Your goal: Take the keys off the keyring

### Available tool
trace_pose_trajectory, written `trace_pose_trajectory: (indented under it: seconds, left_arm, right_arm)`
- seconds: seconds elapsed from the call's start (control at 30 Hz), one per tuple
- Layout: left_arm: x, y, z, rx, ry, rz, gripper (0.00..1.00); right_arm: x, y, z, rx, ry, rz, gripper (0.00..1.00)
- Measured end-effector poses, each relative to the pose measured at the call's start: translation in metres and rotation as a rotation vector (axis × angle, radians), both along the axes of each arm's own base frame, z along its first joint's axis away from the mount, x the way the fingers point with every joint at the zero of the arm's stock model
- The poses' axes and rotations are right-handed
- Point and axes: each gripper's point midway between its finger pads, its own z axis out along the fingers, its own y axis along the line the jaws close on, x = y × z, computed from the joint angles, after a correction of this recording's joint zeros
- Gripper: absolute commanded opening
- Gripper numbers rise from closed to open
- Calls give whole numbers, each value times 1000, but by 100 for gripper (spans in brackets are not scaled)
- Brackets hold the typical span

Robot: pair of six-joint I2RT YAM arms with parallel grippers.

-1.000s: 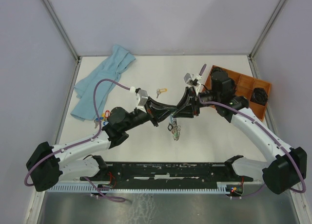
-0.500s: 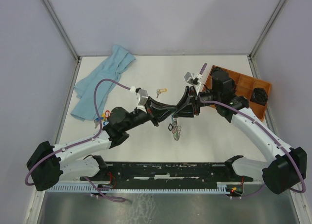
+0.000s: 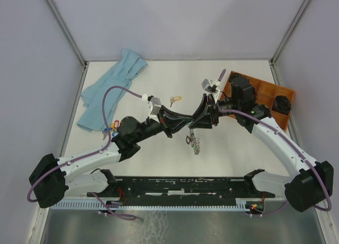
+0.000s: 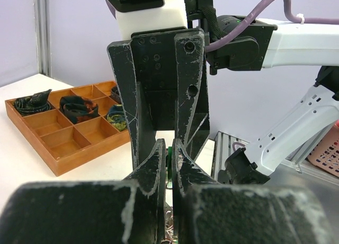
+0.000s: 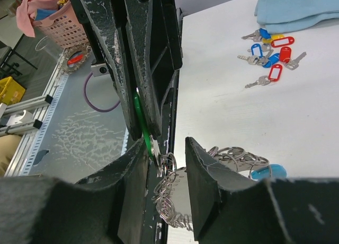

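My left gripper (image 3: 185, 123) (image 4: 170, 155) is shut on a silver key with a green tag (image 5: 141, 118) (image 4: 171, 159), held above the table's middle. From that key the keyring (image 3: 195, 144) (image 5: 176, 201) hangs as a chain of silver loops, and its light blue stretch (image 5: 267, 172) hangs in the air. My right gripper (image 3: 195, 125) (image 5: 165, 160) faces the left one. Its jaws stand apart on either side of the ring just below the key, gripping nothing.
Loose keys with red and blue tags (image 3: 110, 130) (image 5: 271, 50) lie at the left beside a light blue cloth (image 3: 114, 85). An orange-tagged key (image 3: 175, 99) lies behind the grippers. A wooden compartment tray (image 3: 265, 87) (image 4: 58, 156) stands at the right.
My right gripper's jaws have opened a little wider. The hanging keyring has dropped a little lower and to the right. The left arm has not moved.
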Motion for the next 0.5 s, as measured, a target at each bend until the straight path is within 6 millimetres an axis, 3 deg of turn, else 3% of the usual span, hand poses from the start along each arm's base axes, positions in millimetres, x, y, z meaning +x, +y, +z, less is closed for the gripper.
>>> trace_pose_trajectory:
  seconds: [0.5]
  left_arm:
    - [1,-4,-7,14,21,-11,3]
  right_arm:
    - [0,-2,1,-2,-6,-4,44]
